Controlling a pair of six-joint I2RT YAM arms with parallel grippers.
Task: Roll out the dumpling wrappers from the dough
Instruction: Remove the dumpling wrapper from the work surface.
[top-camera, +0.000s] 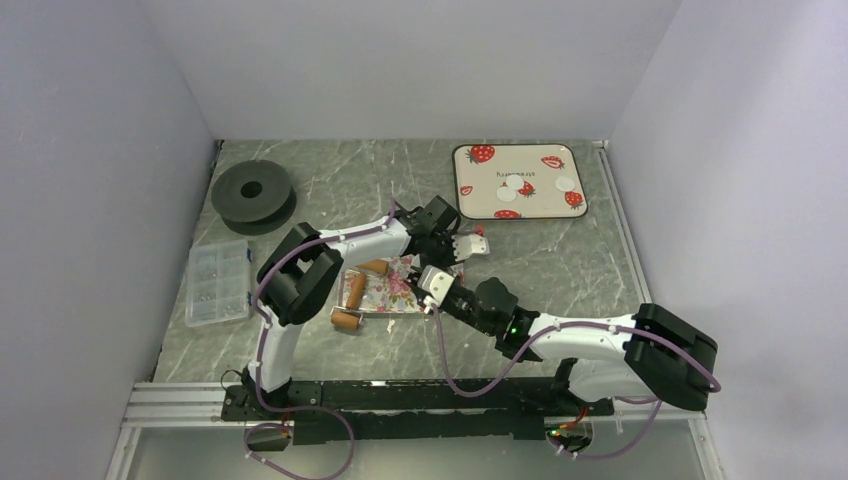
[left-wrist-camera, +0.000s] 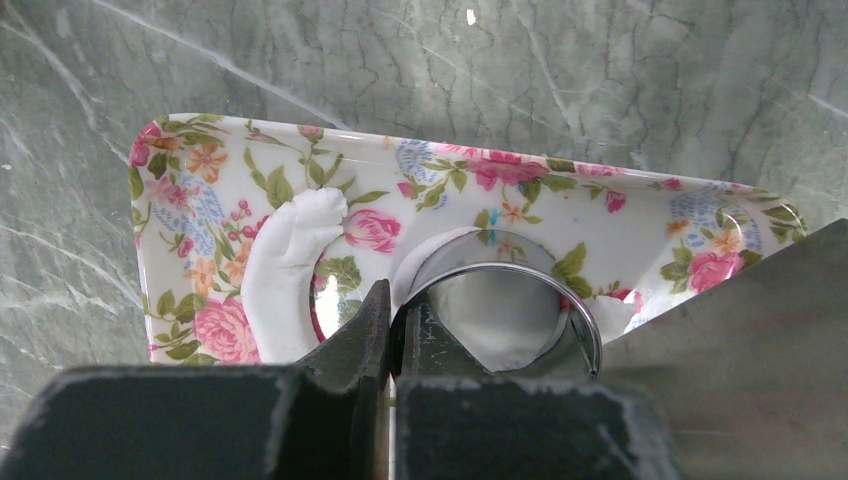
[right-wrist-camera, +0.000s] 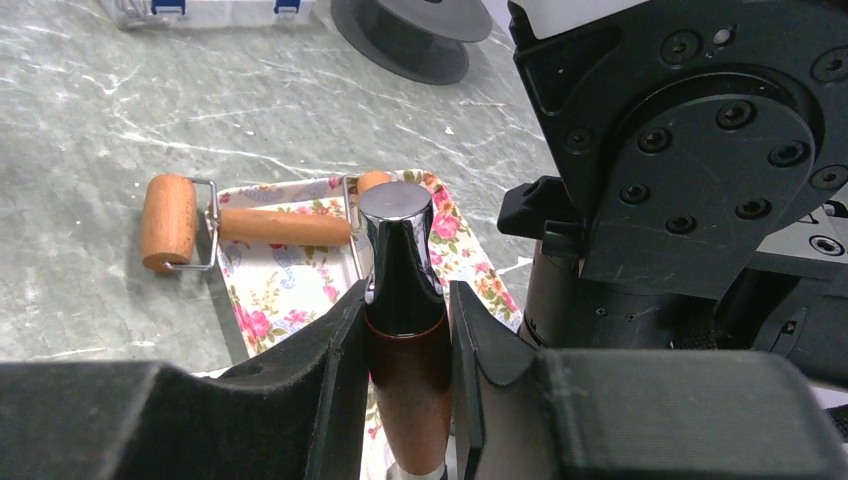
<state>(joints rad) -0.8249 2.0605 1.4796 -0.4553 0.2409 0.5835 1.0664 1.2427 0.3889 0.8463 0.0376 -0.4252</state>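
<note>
Three dumpling wrappers (top-camera: 516, 184) lie as white discs on the strawberry tray (top-camera: 520, 148) at the back right. The floral tray (top-camera: 385, 296) sits mid-table. My left gripper (top-camera: 452, 252) is shut on the wall of the metal ring cutter (left-wrist-camera: 560, 285), which rests on the floral tray (left-wrist-camera: 620, 215) with white dough inside it. A curved strip of leftover dough (left-wrist-camera: 285, 260) lies to its left. My right gripper (top-camera: 434, 286) is shut on a wooden tool handle with a chrome cap (right-wrist-camera: 398, 240), held over the floral tray (right-wrist-camera: 280, 290).
A wooden roller with a wire frame (right-wrist-camera: 170, 220) lies across the floral tray's front edge, near its left end. A black spool (top-camera: 252, 195) and a clear parts box (top-camera: 218, 282) stand at the left. My left wrist (right-wrist-camera: 690, 150) is close behind the right gripper.
</note>
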